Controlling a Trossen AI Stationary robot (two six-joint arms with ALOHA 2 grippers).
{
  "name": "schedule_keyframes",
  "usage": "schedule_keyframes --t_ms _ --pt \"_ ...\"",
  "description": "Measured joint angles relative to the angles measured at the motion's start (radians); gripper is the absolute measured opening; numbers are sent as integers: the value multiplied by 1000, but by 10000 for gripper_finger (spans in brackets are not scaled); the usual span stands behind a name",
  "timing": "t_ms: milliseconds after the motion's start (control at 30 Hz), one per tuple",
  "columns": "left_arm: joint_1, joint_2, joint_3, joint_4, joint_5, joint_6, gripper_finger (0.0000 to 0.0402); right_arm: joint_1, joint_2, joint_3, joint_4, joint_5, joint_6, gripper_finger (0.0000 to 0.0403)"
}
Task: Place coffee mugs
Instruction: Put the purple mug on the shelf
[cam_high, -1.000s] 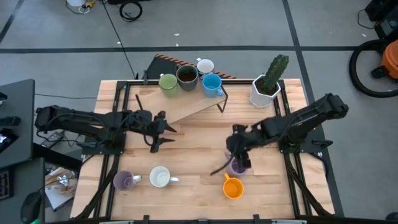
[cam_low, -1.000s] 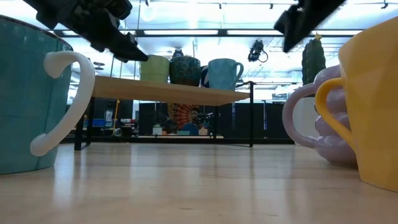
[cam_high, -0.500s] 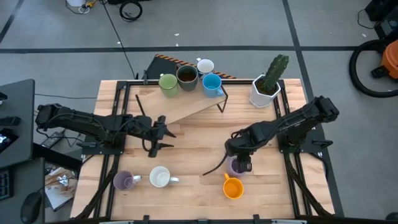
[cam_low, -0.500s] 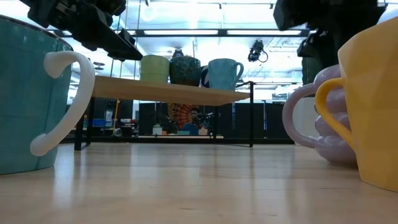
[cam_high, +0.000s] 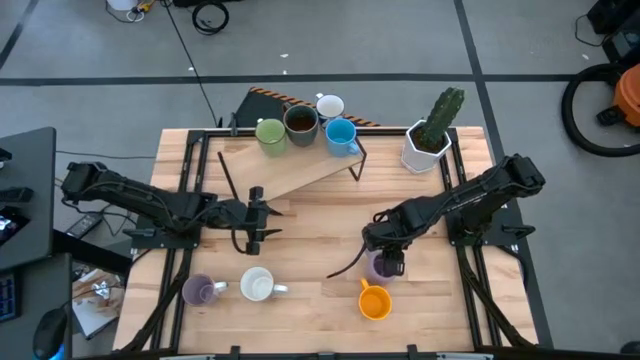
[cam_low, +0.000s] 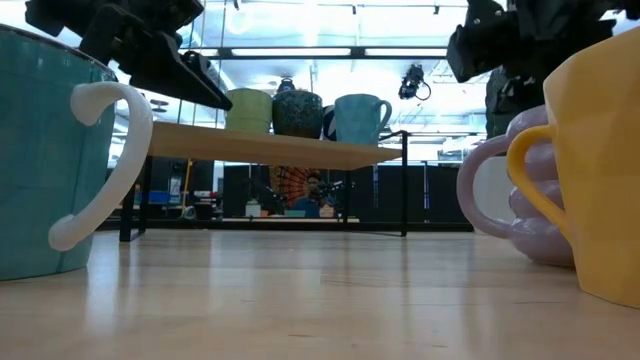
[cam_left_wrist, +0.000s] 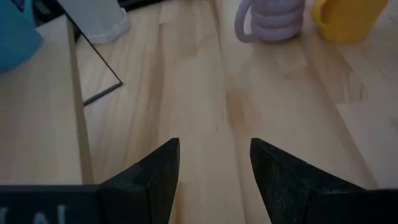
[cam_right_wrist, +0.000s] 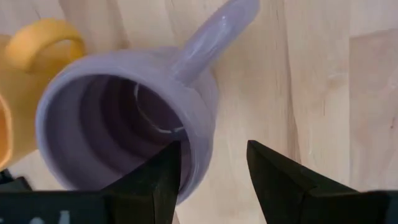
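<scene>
Wooden table (cam_high: 310, 215): right pincer (cam_right_wrist: 211, 171) open, straddling purple mug (cam_right_wrist: 124, 112) rim; left pincer (cam_left_wrist: 214, 171) open.

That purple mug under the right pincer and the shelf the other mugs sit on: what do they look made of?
Purple mug: probably glazed ceramic; its ribbed wall and handle are smooth with soft glossy highlights. Shelf: pale wood board, matte, on thin dark legs that look like metal. The right pincer is open, one finger inside the mug's rim.

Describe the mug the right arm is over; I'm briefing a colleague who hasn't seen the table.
Start at the cactus pot at the table's far right, then come toward the near edge. Beneath the right end effector stands a purple mug, ribbed; one finger is inside its rim. Its close neighbour, the orange mug, is smooth.
</scene>
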Motion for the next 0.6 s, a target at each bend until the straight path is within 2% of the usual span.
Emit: schedule_keyframes --t_ms 167,467,600 --pt "0 2 0 -3 -5 -4 203 -13 0 0 19 29 -7 155" --pt "0 2 0 -20 -5 -11 203 -53 0 -1 31 38 -113 27" --pt "1 2 0 -20 -5 -43 203 -81 0 -1 32 52 -161 26"
